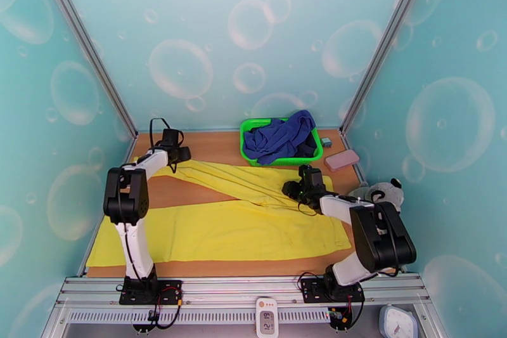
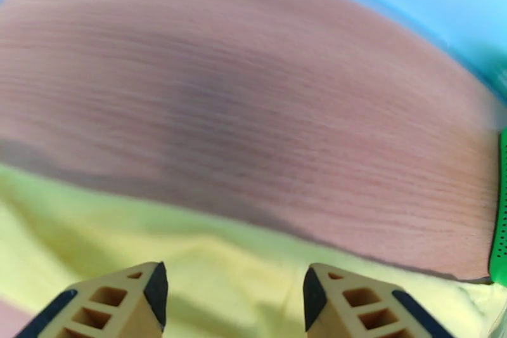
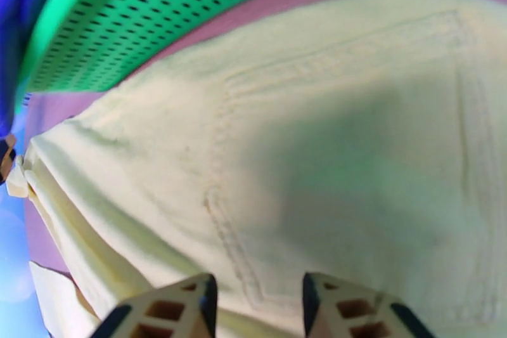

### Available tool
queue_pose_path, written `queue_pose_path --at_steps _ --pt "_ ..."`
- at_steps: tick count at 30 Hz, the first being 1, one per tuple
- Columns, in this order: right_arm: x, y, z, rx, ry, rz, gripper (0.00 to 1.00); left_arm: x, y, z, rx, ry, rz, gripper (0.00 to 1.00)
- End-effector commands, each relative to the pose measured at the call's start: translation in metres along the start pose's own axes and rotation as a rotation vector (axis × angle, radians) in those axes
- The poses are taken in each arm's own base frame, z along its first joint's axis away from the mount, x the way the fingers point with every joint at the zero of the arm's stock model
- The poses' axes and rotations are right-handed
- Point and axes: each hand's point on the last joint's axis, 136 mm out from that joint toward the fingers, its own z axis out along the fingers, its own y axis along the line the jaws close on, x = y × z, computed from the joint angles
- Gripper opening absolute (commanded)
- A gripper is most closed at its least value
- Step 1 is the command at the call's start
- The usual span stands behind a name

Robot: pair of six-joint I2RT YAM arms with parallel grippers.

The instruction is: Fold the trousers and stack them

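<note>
The bright yellow trousers (image 1: 241, 228) lie spread flat on the wooden table (image 1: 209, 143). One leg runs along the front and the other angles to the far left. My left gripper (image 1: 181, 155) hovers at the far leg's end. It is open, its fingers (image 2: 149, 295) just above the yellow fabric edge (image 2: 222, 257), with nothing between them. My right gripper (image 1: 291, 189) is over the waist area near the basket. It is also open, and its fingers (image 3: 203, 301) sit above a stitched back pocket (image 3: 355, 162).
A green basket (image 1: 248, 143) holding blue cloth (image 1: 282, 133) stands at the back, close to the trousers' waist; its perforated wall (image 3: 158, 9) looms near my right gripper. A pink block (image 1: 342, 159) and a panda plush (image 1: 380, 192) lie at the right edge. Bubble-patterned walls enclose the table.
</note>
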Motion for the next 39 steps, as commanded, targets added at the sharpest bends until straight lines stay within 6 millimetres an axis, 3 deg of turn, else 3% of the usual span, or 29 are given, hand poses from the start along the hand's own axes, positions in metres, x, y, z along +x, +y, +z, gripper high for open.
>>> queue_pose_path --at_steps 1,4,6,14,19,26,27,28,34,39 --pt "-0.021 0.021 -0.026 0.001 -0.104 -0.141 0.42 -0.032 0.060 -0.034 -0.128 -0.129 -0.119 0.58" --pt "-0.027 0.043 -0.038 -0.027 -0.110 -0.207 0.42 -0.018 0.092 -0.025 -0.127 -0.035 -0.210 0.58" --pt "-0.027 0.056 -0.041 -0.049 -0.092 -0.231 0.43 -0.011 0.097 -0.016 -0.122 0.025 -0.239 0.57" --pt "0.002 0.100 -0.046 -0.117 -0.075 -0.310 0.44 0.008 0.076 0.003 -0.101 0.115 -0.478 0.51" --pt "0.018 0.105 -0.039 -0.152 -0.055 -0.321 0.47 0.021 0.059 0.014 -0.110 0.152 -0.523 0.50" --pt "0.024 0.117 -0.042 -0.218 -0.074 -0.352 0.67 0.022 0.054 0.011 -0.143 0.134 -0.501 0.51" --pt "0.024 0.119 -0.042 -0.226 -0.076 -0.346 0.74 0.021 0.055 0.011 -0.149 0.129 -0.501 0.51" --pt "0.024 0.120 -0.042 -0.231 -0.075 -0.339 0.99 0.021 0.055 0.012 -0.154 0.127 -0.500 0.51" --pt "0.041 0.130 -0.040 -0.265 -0.058 -0.342 0.99 0.025 0.048 0.021 -0.158 0.164 -0.495 0.50" --pt "0.050 0.127 -0.036 -0.266 -0.040 -0.322 0.99 0.037 0.067 0.013 -0.294 0.163 -0.486 0.50"
